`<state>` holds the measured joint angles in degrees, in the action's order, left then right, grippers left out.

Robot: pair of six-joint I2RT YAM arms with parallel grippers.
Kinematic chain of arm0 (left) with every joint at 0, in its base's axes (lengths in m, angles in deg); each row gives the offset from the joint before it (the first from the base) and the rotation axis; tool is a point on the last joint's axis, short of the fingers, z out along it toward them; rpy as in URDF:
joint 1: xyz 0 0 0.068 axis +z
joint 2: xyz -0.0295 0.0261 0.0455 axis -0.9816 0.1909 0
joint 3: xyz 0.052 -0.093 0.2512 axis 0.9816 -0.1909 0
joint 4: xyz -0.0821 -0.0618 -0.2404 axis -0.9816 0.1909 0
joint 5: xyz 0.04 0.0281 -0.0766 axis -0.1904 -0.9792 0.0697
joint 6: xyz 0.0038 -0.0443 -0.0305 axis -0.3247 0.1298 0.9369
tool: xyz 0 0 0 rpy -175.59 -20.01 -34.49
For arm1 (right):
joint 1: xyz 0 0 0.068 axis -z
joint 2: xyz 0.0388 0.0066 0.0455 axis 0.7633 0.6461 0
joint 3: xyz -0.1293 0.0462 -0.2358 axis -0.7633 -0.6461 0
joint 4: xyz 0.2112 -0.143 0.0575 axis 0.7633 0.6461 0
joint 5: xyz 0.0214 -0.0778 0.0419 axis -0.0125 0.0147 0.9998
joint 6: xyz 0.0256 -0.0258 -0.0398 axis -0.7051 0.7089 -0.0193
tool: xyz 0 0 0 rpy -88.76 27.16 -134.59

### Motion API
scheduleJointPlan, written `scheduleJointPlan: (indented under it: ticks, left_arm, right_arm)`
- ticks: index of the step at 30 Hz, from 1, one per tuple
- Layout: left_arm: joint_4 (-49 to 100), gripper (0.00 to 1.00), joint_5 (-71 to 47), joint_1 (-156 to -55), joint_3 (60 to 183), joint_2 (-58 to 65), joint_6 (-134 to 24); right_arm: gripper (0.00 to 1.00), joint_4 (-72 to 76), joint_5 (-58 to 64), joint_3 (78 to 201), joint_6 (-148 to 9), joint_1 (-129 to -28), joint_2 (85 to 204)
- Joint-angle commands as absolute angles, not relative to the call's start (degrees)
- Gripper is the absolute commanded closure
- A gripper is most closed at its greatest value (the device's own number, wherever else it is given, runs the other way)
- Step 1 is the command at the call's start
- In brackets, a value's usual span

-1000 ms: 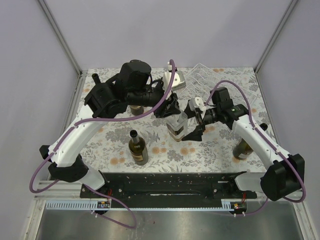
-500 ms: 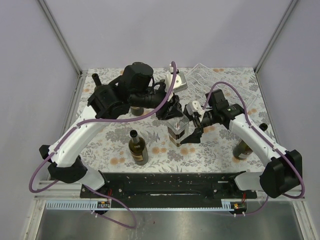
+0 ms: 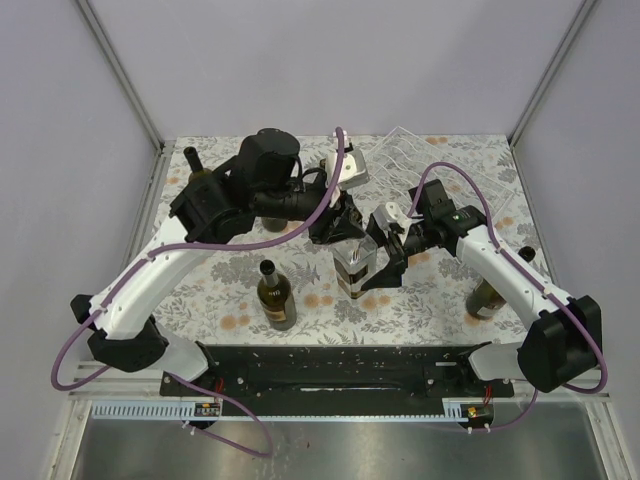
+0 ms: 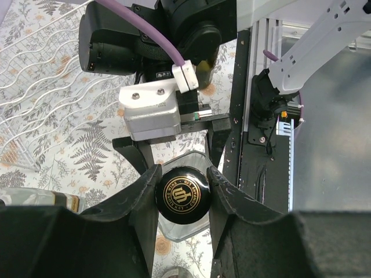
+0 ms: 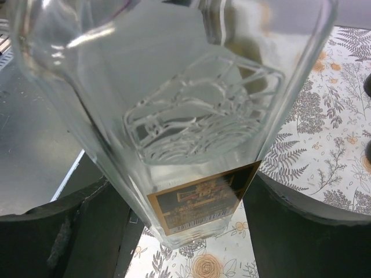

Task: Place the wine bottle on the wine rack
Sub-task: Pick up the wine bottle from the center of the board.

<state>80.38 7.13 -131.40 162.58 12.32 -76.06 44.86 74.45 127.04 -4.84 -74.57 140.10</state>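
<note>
My left gripper [image 3: 340,222] is clenched on the black cap [image 4: 181,196] of the clear square wine bottle [image 3: 355,266]. I read that as a top hold meant to keep the bottle upright near the middle of the floral table [image 3: 240,265]. From here I cannot tell whether its base rests on the cloth. The right gripper [image 5: 185,223] straddles the glass body from the side, with its fingers closed against the glass, so I take it as gripping the bottle. A grip lower down looks sensible to me, since a bottle hanging by its cap would be awkward to lay into a cradle. The wine rack [image 3: 412,148] sits at the far edge, apart from the bottle and with nothing of this bottle on it. The left arm arcs out from its near-left base, wrist bent down over the cap. The right arm reaches inward, its gripper roughly level.
</note>
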Motion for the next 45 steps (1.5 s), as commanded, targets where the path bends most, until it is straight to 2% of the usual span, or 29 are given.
scheduleJointPlan:
  ticks: [1,2,3,13,19,23,27,32,34,37,40,45]
  left_arm:
    - [70.5,1.0,7.3,-129.9,161.5,7.8,-79.6]
    - [70.1,1.0,7.3,-129.5,160.6,7.1,-79.8]
    - [69.7,1.0,7.2,-129.2,159.5,6.4,-80.3]
    - [68.9,1.0,4.3,-128.4,147.1,0.1,-86.9]
    - [67.7,1.0,2.3,-128.0,141.2,-3.1,-89.9]
    - [65.7,1.0,5.3,-127.1,138.0,-4.2,-88.4]
    - [63.3,1.0,7.4,-126.9,139.2,-3.5,-85.7]
    - [62.7,1.0,11.2,-127.0,147.2,0.4,-83.1]
    - [63.6,1.0,12.4,-127.0,151.7,2.7,-82.2]
    - [64.6,1.0,13.9,-127.2,156.4,5.2,-81.2]
    - [64.4,1.0,15.0,-127.2,157.2,6.2,-80.4]
    - [62.6,1.0,15.5,-127.2,157.2,6.5,-80.0]
  right_arm:
    - [0.76,47.7,77.3,129.9,-3.9,-75.3,138.2]
    - [0.8,48.3,76.5,130.1,-3.6,-75.3,138.0]
    - [1.0,48.9,75.6,130.5,-3.2,-75.3,138.0]
    - [1.0,60.6,65.5,138.5,3.9,-74.5,141.7]
    - [1.0,63.5,60.8,141.7,4.0,-73.1,143.2]
    - [1.0,63.3,59.2,141.8,3.3,-73.0,142.8]
    - [1.0,62.3,62.2,139.9,4.0,-72.9,142.4]
    - [1.0,59.9,68.7,137.6,2.4,-73.0,143.1]
    - [0.91,59.0,71.1,137.4,1.3,-73.0,143.9]
    - [0.68,59.2,73.3,138.2,0.4,-73.3,145.3]
    - [0.55,59.3,74.8,138.5,0.4,-73.7,146.1]
    - [0.41,59.3,79.2,138.2,1.6,-74.0,146.8]
